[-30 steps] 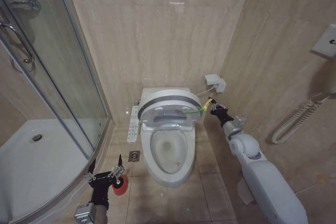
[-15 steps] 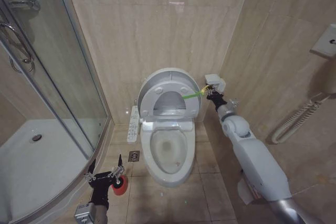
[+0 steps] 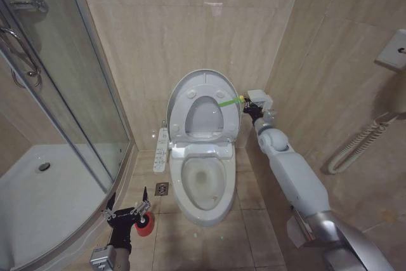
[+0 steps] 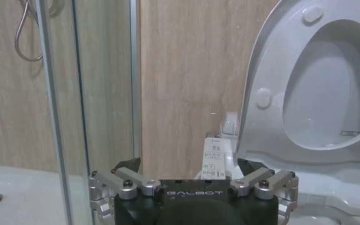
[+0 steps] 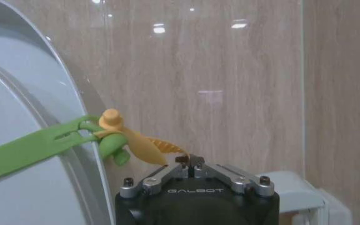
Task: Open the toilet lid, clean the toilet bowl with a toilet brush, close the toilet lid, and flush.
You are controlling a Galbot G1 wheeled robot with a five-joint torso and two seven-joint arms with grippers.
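The large glossy white plastic toilet lid stands raised almost upright against the beige tiled wall, with the white seat ring lifted along with it. The right claw sits at the lid's right edge, pinched shut on the yellow tail of the green-yellow band fastened there. Below, the white ceramic toilet bowl lies open.

The lid looks close to, but perhaps not past, its balance point; if the right claw lets go too soon, the lid could drop back and slam. The soft band could also slip from the closed tips, or stretch and jerk the lid. A white wall box sits just beside the right claw, so a push further back risks knocking it.

The left claw hangs low near the floor with its fingers spread wide and empty, just beside the round red holder cup of the toilet brush. The glass shower door and curved white shower tray crowd that side, and the narrow white button panel juts out between brush and bowl, leaving the left arm little room to swing.
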